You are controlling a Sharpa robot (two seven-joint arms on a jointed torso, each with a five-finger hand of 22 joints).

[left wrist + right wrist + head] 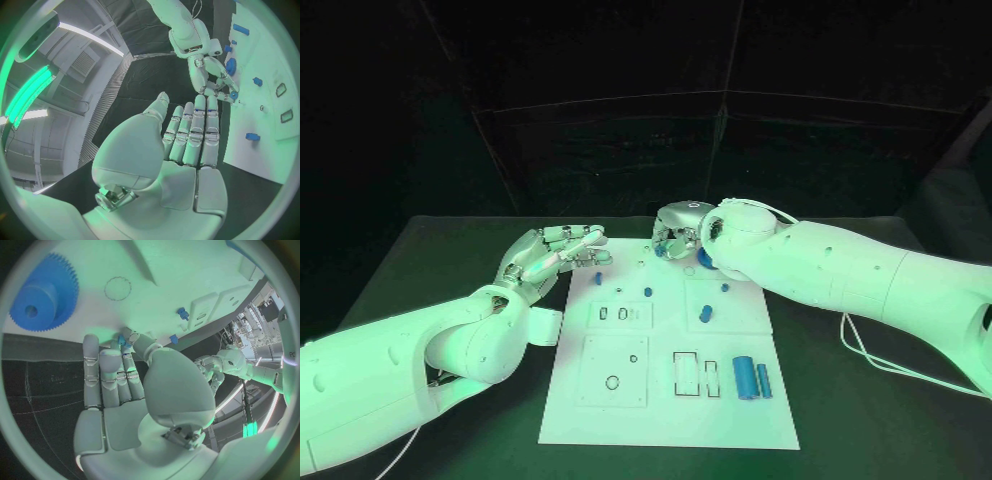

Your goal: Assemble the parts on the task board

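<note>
Task board [668, 420]: white plate lying flat in the middle of the black table [444, 250], long side running away from the robot. Carries several recessed square panels and dark-outlined slots.

Cylinders [753, 378]: two blue cylindrical parts lying side by side on the board's near right area, just beside a pair of rectangular slots [695, 373].

Gear [44, 300]: large blue toothed wheel with a centre hole, lying flat on the board near its far edge; the right wrist view shows it close to the right hand's fingertips but apart from them.

Small parts: several little blue pieces scattered across the far half of the board, among them one oblong piece [707, 313] on the right-hand panel and one [648, 293] near the board's centre line.

Pinched part [123, 341]: small blue piece at the board's far edge, between the right hand's thumb and a fingertip; shape too small to tell.

Right hand [678, 232]: over the far edge of the board, fingers pointing down. Thumb and one finger pinch the small blue piece; remaining fingers extended, lying close together.

Left hand [553, 250]: at the board's far left corner, just off its edge, over the table. Fingers straight and held side by side, thumb apart, nothing held; fingertips [206, 102] reach toward the right hand, near it but not touching.

Arms: both white, the left coming in low across the table, the right crossing above the board's far right corner.
</note>
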